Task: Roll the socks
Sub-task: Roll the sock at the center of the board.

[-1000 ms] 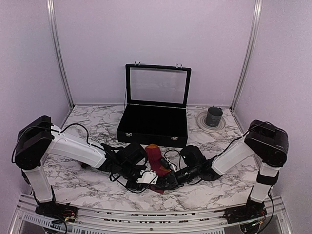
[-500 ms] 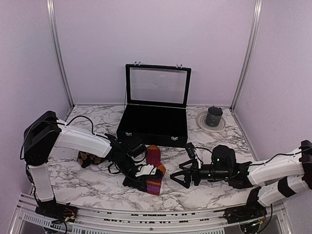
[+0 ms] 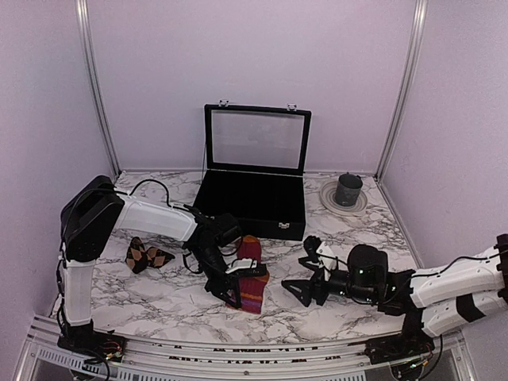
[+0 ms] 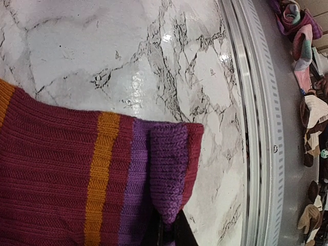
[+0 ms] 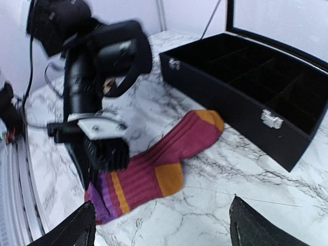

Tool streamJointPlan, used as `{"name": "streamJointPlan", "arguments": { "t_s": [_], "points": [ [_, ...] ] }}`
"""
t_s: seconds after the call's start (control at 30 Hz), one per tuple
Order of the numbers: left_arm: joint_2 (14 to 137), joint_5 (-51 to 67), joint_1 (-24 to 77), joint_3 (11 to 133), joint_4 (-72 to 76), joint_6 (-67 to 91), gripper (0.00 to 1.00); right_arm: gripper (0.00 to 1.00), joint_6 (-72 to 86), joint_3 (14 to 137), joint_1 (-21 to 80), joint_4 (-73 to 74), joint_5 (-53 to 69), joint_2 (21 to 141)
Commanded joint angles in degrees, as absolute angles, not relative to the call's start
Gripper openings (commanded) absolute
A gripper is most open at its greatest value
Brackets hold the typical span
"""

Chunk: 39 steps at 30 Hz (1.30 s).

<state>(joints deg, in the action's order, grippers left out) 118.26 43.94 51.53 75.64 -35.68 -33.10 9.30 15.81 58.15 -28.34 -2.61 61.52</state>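
Observation:
The magenta-red sock (image 3: 251,279) lies flat on the marble between the arms, its orange toe toward the case and an orange heel patch (image 5: 169,179) at mid-length. My left gripper (image 3: 228,290) is shut on its purple cuff end (image 4: 167,174), the fold pinched between the dark jaws at the bottom of the left wrist view. My right gripper (image 3: 305,271) stands open to the sock's right and holds nothing; its fingertips (image 5: 83,226) frame bare marble just short of the sock (image 5: 154,164). The dark argyle sock (image 3: 146,255) lies crumpled at the left, beside the left arm.
An open black case (image 3: 251,208) with a glass lid stands behind the sock. A dark cup (image 3: 348,190) sits on a plate (image 3: 328,198) at the back right. The table's metal front rail (image 4: 254,154) runs close to the left gripper, with other socks (image 4: 306,46) piled beyond it.
My right gripper opened, let go of the magenta sock and drew back to the right. The left gripper kept its hold on the cuff, and the sock now lies flatter.

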Motion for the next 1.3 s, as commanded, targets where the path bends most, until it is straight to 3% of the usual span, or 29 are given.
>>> {"name": "streamJointPlan", "arguments": {
  "t_s": [0.0,0.37,0.9,1.07,1.13,1.23,1.27],
  "points": [
    [121.73,48.66,50.53,78.88,-43.11,-32.01,0.03,0.81,-4.99,16.27,65.67,-31.84,-0.48,69.43],
    [124.26,45.81,49.76,80.10,-43.86,-30.96,0.03,0.52,-13.32,23.38,69.52,-42.16,7.59,90.33],
    [124.48,44.16,49.55,80.53,-44.24,-31.37,0.07,0.32,-17.86,30.49,69.51,-44.57,6.37,103.99],
    [123.79,44.20,49.62,80.52,-44.70,-32.27,0.18,0.11,-16.49,29.96,69.51,-44.53,4.27,104.85],
    [123.19,44.05,49.59,80.26,-44.39,-32.31,0.27,0.03,-14.99,29.25,69.47,-44.60,3.77,104.69],
    [120.25,43.55,49.57,78.24,-42.27,-32.54,0.44,0.00,-11.23,29.43,68.83,-42.25,4.12,104.68],
    [118.69,43.17,49.56,76.96,-40.83,-32.68,0.57,0.00,-9.67,29.44,68.51,-41.48,4.61,104.63]
  ]
}}
